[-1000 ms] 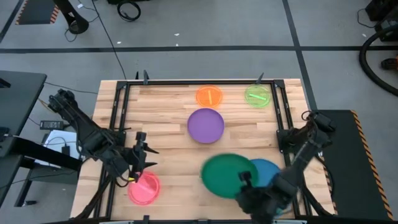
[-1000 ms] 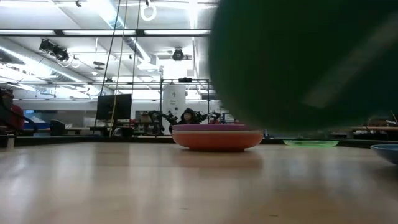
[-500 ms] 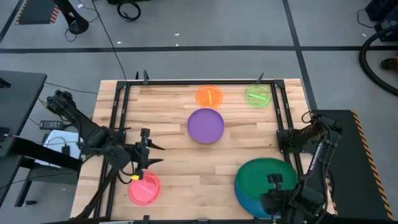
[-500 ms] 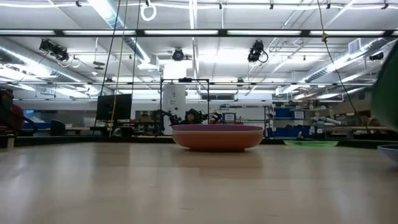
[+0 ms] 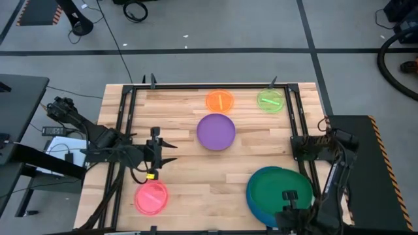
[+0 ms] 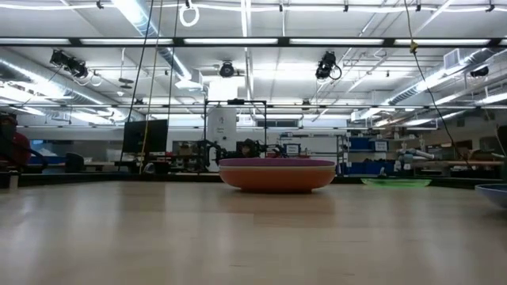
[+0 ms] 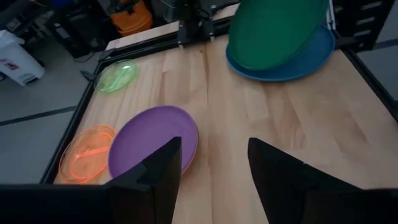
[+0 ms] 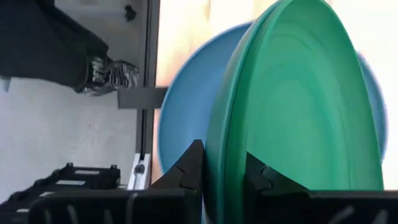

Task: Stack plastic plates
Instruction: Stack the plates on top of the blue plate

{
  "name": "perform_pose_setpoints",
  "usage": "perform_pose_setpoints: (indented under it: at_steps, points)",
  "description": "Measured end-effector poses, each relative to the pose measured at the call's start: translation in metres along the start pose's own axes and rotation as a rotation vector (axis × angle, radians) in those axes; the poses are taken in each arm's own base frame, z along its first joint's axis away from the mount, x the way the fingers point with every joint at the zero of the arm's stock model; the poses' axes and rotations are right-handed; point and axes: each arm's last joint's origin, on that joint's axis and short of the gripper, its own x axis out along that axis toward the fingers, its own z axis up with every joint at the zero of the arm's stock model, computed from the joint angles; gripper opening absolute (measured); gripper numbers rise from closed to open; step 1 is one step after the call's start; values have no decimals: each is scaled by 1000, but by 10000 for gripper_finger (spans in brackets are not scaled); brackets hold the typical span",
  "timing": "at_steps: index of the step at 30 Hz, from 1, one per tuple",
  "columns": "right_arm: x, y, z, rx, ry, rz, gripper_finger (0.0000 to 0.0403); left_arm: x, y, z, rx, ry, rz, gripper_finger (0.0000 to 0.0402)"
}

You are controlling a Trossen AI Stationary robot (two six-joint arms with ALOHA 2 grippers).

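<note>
The dark green plate (image 5: 279,189) lies tilted over the blue plate (image 5: 256,210) at the table's near right corner; my right gripper (image 5: 288,198) is shut on it. The small pink plate (image 5: 151,197) lies flat near the near left edge. My left gripper (image 5: 161,151) hovers open beyond the pink plate, touching nothing. The purple plate (image 5: 216,131) sits mid-table; in the low view it (image 6: 277,162) rests on a red-orange plate (image 6: 277,178). The orange plate (image 5: 220,100) and the lime plate (image 5: 270,100) lie by the far edge. My right gripper (image 8: 221,165) pinches the green plate's rim (image 8: 227,140) between its two fingers (image 8: 193,167), one on each face. It comes from the table's right side. The plate (image 7: 273,28) slants over the blue plate (image 7: 298,59), with its held side raised.
A black metal frame (image 5: 124,124) runs along the table's left, far and right sides. Bare wood lies between the pink plate and the green plate. The room behind holds racks and equipment.
My right gripper has carried the green plate from the table's near middle toward the right edge and brought it down over the blue plate, still shut on it. My left gripper has moved away from the pink plate toward the far edge and levelled out.
</note>
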Motion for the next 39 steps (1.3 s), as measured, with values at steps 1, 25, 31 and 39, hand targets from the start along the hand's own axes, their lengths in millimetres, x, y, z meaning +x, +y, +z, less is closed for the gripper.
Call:
perform_pose_setpoints:
  at_steps: [1, 25, 31, 39]
  points:
    - [4, 2, -1, -4, -1, -1, 53, 0, 0, 0, 1, 0, -1, 189]
    - [45, 17, 15, 112, 27, 33, 122, 0, 0, 0, -7, 0, -2, 190]
    - [63, -9, 7, 148, 96, -187, 123, 11, -5, -12, -3, -17, 2, 190]
    - [110, -38, 22, 153, 191, -118, 123, 24, -13, -39, -38, 7, 3, 190]
